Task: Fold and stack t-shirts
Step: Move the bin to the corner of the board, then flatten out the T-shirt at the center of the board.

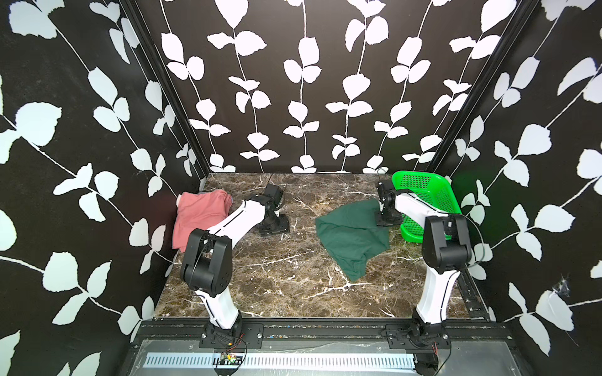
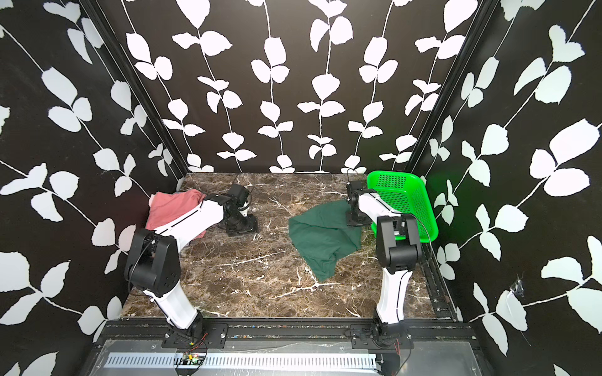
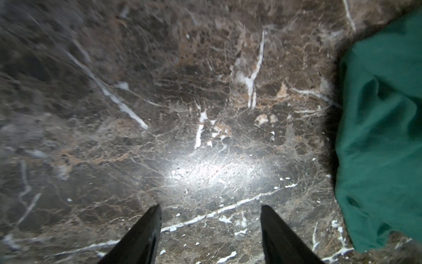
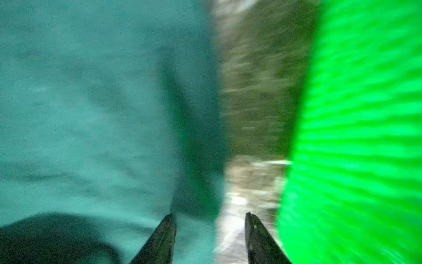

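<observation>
Marble-patterned bench (image 1: pixel 277 286) is shared by two plainly seen t-shirts, one basket and two grippers.

One dark green t-shirt (image 1: pixel 351 237) is seen crumpled right of centre. One salmon-pink t-shirt (image 1: pixel 198 215) is bunched at the far left against the wall, partly hidden by the left arm, and a thin pale strip of cloth (image 1: pixel 202 192) is glimpsed at its far edge. One bright green perforated basket (image 1: pixel 436 192) is set in the far right corner, parted from the green shirt by a strip of bare bench. The left gripper (image 3: pixel 210 206) is held spread over bare marble, nothing between its fingers. The right gripper (image 4: pixel 210 214), blurred, is also spread, at the green shirt's far edge beside the basket.
</observation>
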Tool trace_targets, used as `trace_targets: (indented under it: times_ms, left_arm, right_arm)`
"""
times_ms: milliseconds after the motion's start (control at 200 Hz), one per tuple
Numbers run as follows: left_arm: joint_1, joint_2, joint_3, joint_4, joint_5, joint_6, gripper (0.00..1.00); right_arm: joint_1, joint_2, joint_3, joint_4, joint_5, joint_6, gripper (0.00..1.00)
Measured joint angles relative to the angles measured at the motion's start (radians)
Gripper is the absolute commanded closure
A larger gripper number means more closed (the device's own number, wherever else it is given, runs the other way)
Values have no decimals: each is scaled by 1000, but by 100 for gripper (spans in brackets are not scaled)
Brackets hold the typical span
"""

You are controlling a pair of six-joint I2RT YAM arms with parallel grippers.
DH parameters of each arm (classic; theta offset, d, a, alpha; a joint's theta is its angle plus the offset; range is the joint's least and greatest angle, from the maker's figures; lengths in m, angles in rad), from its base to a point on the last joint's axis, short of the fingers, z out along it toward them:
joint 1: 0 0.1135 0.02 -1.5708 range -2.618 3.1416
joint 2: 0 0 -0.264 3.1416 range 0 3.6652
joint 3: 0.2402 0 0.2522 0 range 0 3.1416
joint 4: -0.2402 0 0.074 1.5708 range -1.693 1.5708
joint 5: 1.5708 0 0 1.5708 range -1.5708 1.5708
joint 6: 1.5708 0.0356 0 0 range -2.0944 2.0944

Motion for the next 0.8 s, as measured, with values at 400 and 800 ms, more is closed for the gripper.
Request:
trace_targets:
  times_ms: [400, 800]
  left_arm:
    - [0, -8, 6, -18, 5, 10, 28]
    - [0, -33, -42, -16, 0, 18, 28]
  right_arm:
    - [-116, -55, 31, 79, -138, -134, 51]
    - [253, -295, -176, -82, -417, 48, 49]
